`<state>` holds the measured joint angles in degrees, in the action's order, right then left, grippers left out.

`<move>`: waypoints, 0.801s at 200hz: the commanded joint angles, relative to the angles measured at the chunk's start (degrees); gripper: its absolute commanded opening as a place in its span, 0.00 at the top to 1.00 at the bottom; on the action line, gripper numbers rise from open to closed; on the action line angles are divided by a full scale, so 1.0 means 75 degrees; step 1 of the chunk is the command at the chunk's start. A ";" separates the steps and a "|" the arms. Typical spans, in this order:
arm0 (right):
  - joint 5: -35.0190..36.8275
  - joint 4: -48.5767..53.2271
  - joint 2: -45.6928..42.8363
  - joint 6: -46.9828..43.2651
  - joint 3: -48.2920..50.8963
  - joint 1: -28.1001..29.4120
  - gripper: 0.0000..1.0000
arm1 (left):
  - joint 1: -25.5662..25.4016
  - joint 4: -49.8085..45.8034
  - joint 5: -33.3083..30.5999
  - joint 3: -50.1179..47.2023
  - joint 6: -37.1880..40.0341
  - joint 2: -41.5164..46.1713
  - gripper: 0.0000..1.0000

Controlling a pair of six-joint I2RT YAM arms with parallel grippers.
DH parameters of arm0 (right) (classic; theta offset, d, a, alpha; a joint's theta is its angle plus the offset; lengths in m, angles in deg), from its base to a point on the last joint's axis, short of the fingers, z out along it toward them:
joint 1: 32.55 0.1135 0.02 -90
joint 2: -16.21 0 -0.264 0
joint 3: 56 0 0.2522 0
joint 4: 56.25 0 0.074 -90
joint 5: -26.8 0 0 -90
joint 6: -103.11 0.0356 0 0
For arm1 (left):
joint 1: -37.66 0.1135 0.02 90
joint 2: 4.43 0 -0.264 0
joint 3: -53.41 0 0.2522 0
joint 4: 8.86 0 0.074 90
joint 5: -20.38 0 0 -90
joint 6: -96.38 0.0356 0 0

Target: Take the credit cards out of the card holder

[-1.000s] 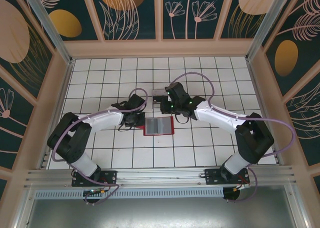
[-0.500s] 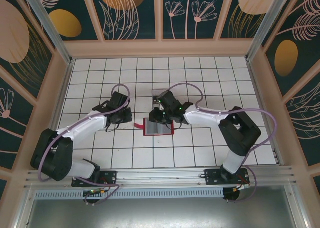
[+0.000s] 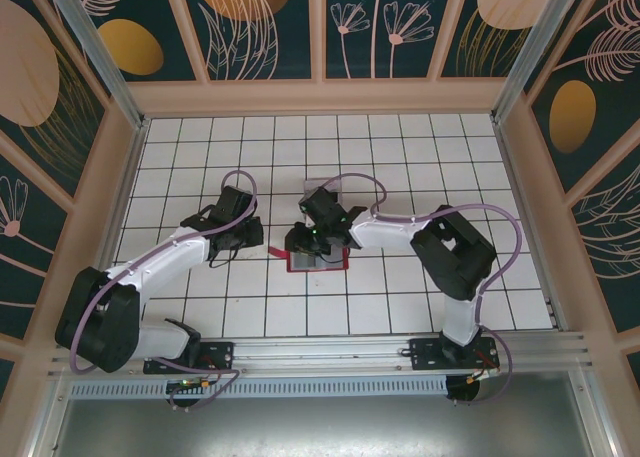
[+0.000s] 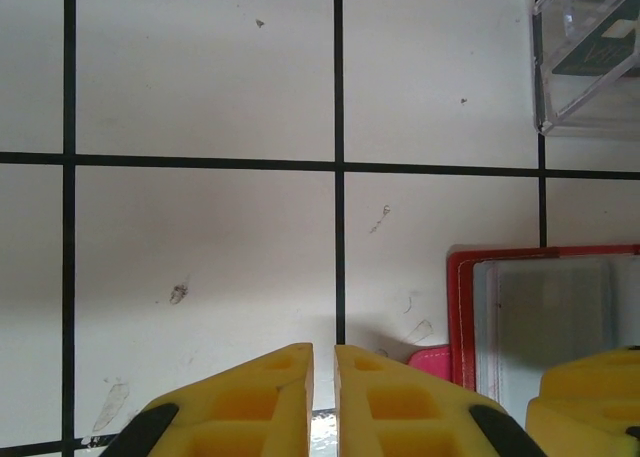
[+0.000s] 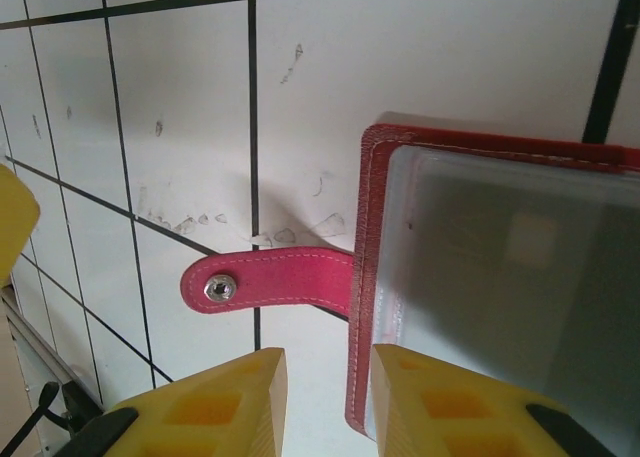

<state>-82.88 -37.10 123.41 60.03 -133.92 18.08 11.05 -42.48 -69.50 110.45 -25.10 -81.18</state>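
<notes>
Straddling the strap edge of the open red card holder [image 5: 366,227] on the tabletop [image 4: 200,87], the right hand [image 5: 328,377] is slightly spread, the left hand [image 4: 323,362] nearly pressed together, empty; next, seemingly, pinching the credit cards [image 5: 510,267] from their sleeves.

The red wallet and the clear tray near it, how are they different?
The red wallet is bright red, but the tray is clear plastic you can see through. The wallet lies open and flat, while the tray has walls that stand up. The wallet has a red strap with a metal snap, and the tray has none. Both rest on the white tiled table.
</notes>
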 commanded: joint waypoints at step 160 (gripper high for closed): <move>0.1685 0.2453 0.0498 -0.0315 -0.0910 0.0232 0.67 | 0.0011 0.0409 0.0575 0.0017 0.0226 -0.0113 0.82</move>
<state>-75.86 -26.55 126.42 58.83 -138.91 18.91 11.05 -40.71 -66.44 110.45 -24.67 -81.23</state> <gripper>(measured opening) 0.323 0.181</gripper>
